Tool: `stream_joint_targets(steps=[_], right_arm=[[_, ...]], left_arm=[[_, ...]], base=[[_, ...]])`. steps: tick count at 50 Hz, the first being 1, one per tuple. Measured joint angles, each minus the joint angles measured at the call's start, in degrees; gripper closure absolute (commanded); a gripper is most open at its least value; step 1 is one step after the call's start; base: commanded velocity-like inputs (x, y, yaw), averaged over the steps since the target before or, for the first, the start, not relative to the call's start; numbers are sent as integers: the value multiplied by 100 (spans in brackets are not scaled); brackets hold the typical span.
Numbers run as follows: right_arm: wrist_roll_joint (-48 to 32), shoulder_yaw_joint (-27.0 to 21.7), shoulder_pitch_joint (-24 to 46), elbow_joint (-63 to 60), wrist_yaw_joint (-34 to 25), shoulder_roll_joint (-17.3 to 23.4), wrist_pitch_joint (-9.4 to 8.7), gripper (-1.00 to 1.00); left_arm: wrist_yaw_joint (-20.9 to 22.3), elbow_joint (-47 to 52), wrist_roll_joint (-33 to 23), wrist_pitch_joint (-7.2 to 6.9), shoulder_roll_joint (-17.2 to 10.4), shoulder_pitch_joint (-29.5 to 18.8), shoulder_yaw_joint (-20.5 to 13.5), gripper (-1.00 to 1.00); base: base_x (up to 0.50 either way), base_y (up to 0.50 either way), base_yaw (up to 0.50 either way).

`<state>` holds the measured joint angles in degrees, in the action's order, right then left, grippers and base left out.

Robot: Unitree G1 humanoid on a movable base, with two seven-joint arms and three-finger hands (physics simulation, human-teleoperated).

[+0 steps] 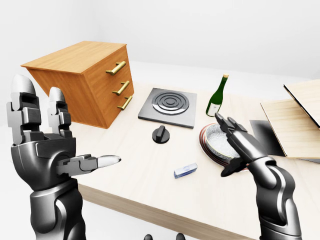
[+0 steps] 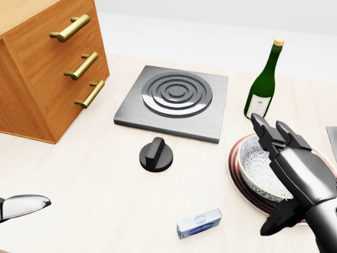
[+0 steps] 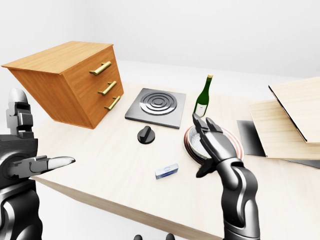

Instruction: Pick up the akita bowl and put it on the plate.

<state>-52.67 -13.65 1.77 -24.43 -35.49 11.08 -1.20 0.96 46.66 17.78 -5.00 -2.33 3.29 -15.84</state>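
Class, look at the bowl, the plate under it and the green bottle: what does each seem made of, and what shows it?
Bowl: probably glazed ceramic, glossy white with a fine dark pattern. Plate: likely ceramic too, smooth, with red rim bands. Bottle: apparently dark green glass, shiny, with a paper-like label and cork-coloured top.
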Motion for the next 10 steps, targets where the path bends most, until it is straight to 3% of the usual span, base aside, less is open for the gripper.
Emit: stream_joint_targets(steps=[7,10], right_arm=[[668,19,-55,15,-186,-90,-347,-100],[1089,33,-44,85,-244,-172,-380,-100]], left_arm=[[0,1,-7,0,3,4,3,-100],[0,-1,-5,0,1,2,-2,-100]], base=[[0,0,0],[0,0,0]])
